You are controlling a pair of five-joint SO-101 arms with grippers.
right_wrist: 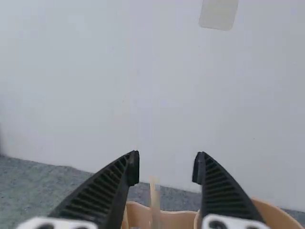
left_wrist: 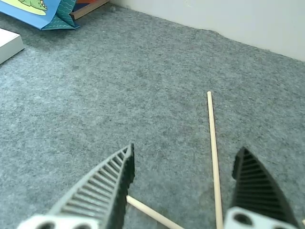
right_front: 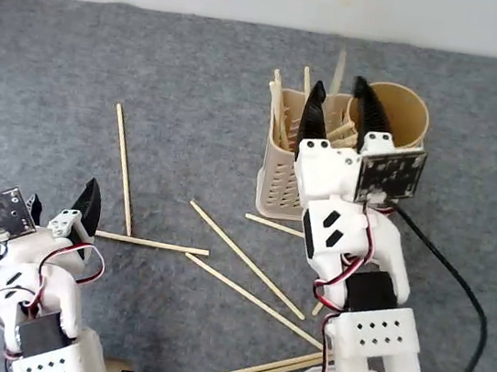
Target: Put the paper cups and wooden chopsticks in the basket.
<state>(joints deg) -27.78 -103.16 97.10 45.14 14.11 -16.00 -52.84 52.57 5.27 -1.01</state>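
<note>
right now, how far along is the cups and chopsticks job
Done: several chopsticks stand in the basket, and a paper cup sits against it; I cannot tell if it is inside.
In hand: nothing. The right claw hangs open over the basket, and the left claw is open by a loose chopstick.
Left: about seven loose ones lie on the carpet.

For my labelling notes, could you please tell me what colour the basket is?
Beige, with slotted sides; the basket shows best in the high view.
</note>
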